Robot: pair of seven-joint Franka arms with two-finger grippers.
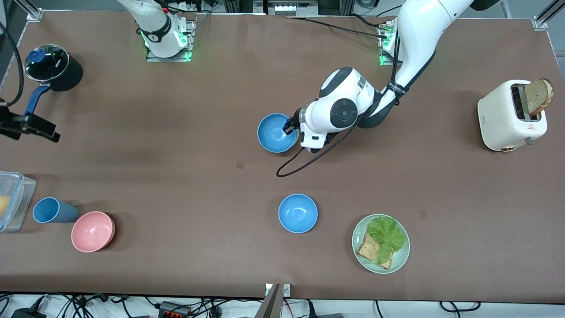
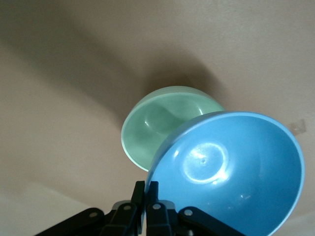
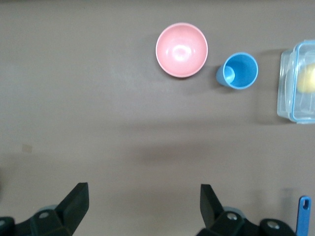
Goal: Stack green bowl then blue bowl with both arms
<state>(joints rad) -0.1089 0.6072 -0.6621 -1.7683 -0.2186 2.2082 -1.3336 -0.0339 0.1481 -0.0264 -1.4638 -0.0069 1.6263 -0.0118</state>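
- Left gripper (image 2: 146, 189) clenched on blue bowl's (image 2: 231, 172) rim, held tilted over green bowl (image 2: 157, 123).
- Right gripper (image 3: 142, 201) released, moving above tabletop (image 3: 98, 123).

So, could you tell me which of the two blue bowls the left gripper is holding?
The blue bowl farther from the front camera: the left gripper pinches its rim, above the green bowl. The other blue bowl sits untouched.
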